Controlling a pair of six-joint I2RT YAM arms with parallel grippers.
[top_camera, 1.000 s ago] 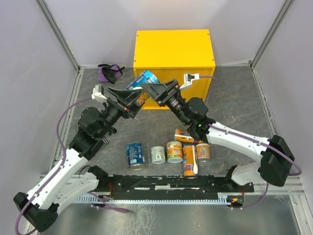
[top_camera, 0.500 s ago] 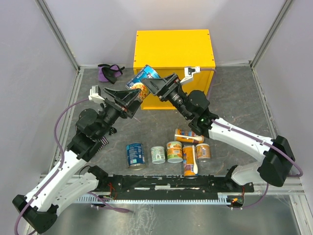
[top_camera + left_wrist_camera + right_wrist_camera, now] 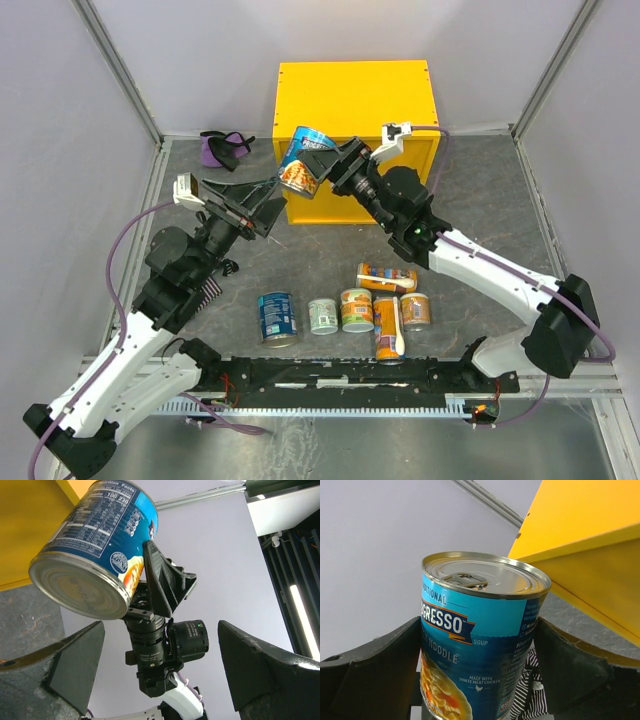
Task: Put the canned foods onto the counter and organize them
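Our right gripper (image 3: 320, 168) is clamped on a blue-labelled can (image 3: 300, 160), which hangs tilted in the air before the front face of the yellow counter (image 3: 355, 90), near its left corner. Our left gripper (image 3: 262, 205) gapes wide and holds nothing, just below and left of that can. We judge the step goes best if we lift the can clear of the front edge, turn it upright with the pull-tab lid up, and set it down toward the back, leaving room for the other cans (image 3: 357, 309) clustered on the grey mottled surface (image 3: 480, 200). The counter's top looks flat and smooth. Pale walls (image 3: 80, 150) close in, and a purple cloth bundle (image 3: 224, 146) lies left of the counter.
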